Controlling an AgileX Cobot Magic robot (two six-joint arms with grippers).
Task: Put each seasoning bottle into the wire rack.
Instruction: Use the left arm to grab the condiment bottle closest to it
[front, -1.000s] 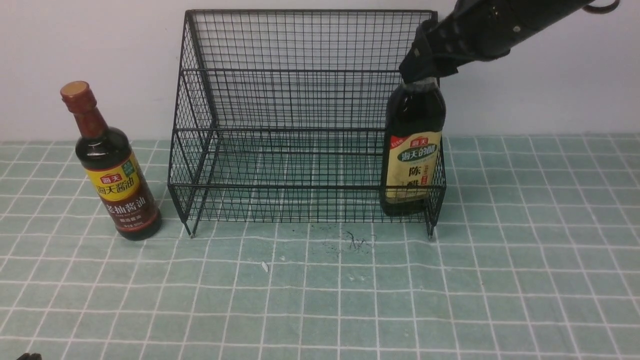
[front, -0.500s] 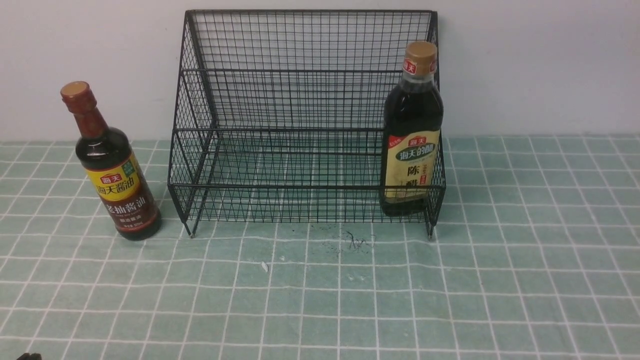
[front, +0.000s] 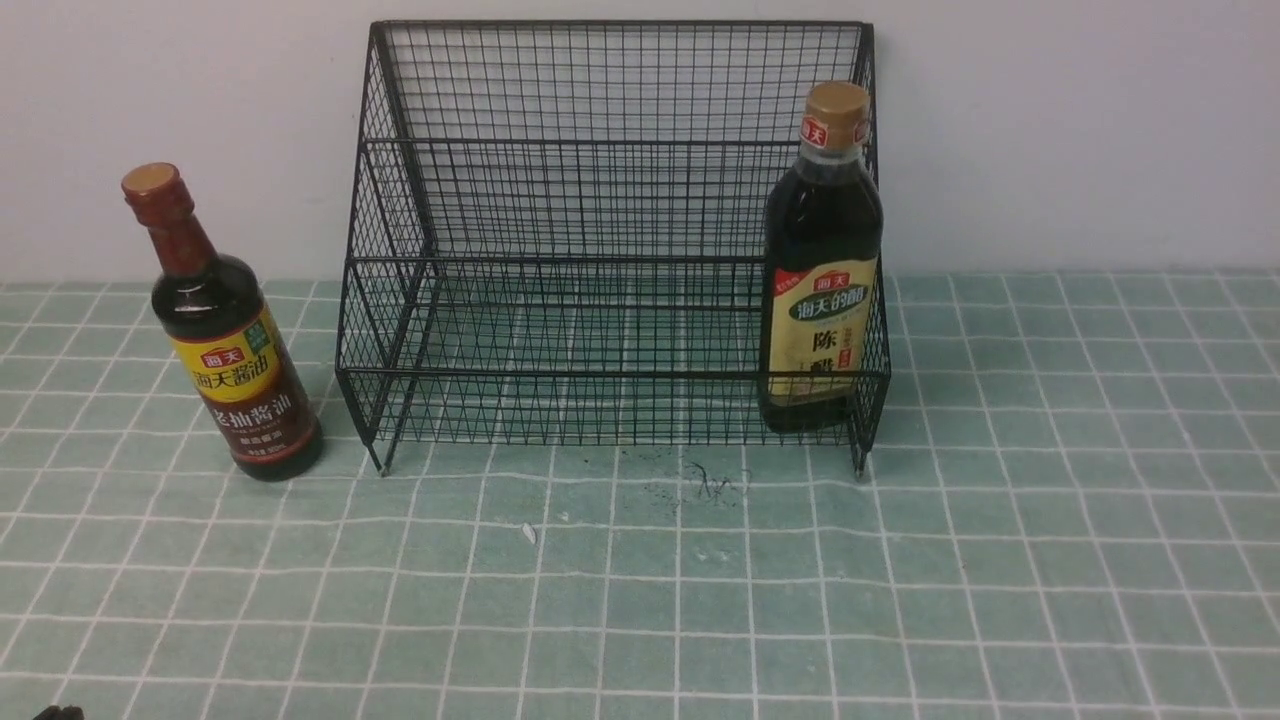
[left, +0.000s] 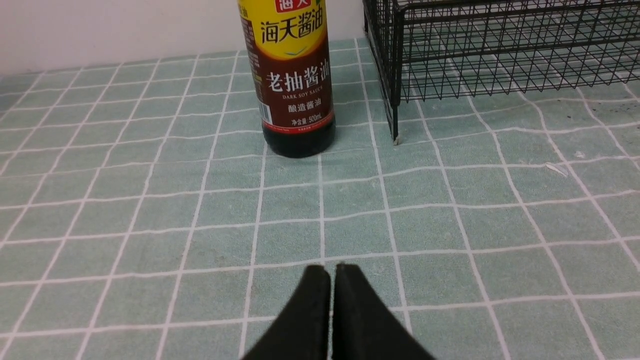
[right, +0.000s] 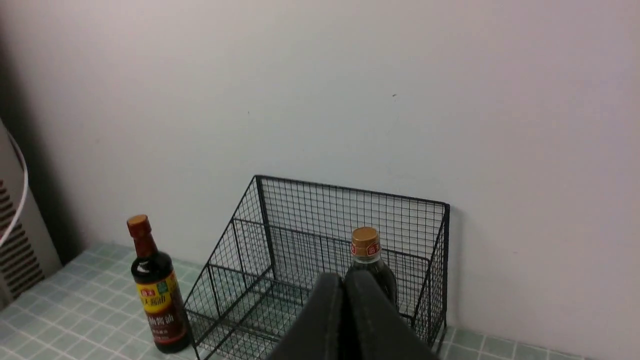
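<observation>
The left gripper (left: 327, 272) is pinched tight and empty. Ahead, well apart, the slim bottle (left: 296, 90) stands on the worktop (left: 150, 200) beside the wire rack (left: 500, 50), marked "DARK SOY SAUCE". The right gripper (right: 344, 282), also tight and empty, is well apart from the tan-cap bottle (right: 367, 250) inside the rack.

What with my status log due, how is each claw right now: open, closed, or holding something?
Left claw: closed, holding nothing.
Right claw: closed, holding nothing.
</observation>
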